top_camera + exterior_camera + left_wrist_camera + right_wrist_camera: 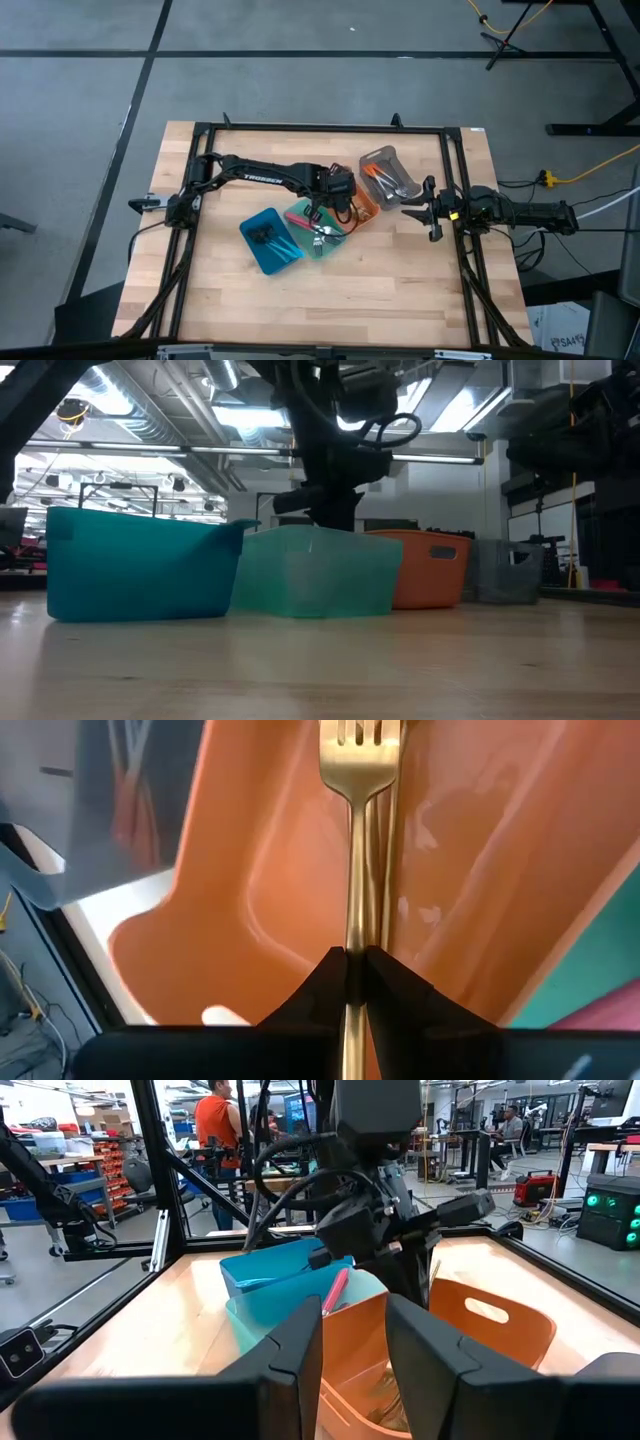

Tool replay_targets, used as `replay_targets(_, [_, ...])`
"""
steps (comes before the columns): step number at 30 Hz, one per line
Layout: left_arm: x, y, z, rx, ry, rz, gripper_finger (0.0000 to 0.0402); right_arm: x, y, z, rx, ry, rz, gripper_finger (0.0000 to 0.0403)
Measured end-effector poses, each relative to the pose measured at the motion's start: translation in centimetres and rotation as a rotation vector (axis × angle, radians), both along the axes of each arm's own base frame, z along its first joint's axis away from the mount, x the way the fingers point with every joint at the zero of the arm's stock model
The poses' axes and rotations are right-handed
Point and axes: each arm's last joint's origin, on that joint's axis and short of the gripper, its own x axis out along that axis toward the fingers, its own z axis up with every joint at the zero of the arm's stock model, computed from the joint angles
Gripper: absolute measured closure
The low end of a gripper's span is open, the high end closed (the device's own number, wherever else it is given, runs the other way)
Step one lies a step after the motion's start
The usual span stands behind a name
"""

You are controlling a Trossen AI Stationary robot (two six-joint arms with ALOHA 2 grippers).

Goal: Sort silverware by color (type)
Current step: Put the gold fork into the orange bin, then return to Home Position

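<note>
left gripper (352,960): fingers pinch gold fork (352,830), tines down over orange tray (250,870), ready to drop
right gripper (352,1355): spread, waiting at 3 o'clock

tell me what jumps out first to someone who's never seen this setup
The left claw pinches a gold fork by its handle, right over the orange tray. Four trays sit in a row mid-table: blue tray, teal tray, the orange one and grey tray. The right claw waits open beside the grey tray.
</note>
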Motion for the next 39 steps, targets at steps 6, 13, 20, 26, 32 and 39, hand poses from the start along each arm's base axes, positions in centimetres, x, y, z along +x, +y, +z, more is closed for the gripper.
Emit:
replay_targets(6, [0.4, 0.0, 0.1, -0.01, -0.04, -0.006, 0.0372, 0.0, 0.0, 0.0, 0.0, 0.0, 0.0, 0.0297])
replay_targets(13, [0.4, 0.0, 0.1, -0.01, -0.045, -0.005, 0.0342, 0.0, 0.0, 0.0, 0.0, 0.0, 0.0, 0.0297])
replay_targets(20, [0.4, 0.0, 0.1, -0.01, -0.046, -0.005, 0.0326, 0.0, 0.0, 0.0, 0.0, 0.0, 0.0, 0.0297])
replay_targets(26, [0.6, 0.0, 0.2, -0.008, -0.064, -0.006, 0.0331, 0.0, 0.0, 0.0, 0.0, 0.001, 0.0, 0.0297])
replay_targets(32, [1.0, -0.6, 1.6, -0.002, -0.101, -0.018, 0.0364, 0.0, 0.0, 0.0, 0.0, 0.001, 0.0, 0.0297])
replay_targets(39, [-0.1, -1.6, 7.0, 0.035, -0.147, -0.009, 0.0398, 0.0, 0.0, 0.0, 0.0, 0.003, -0.001, 0.0297])
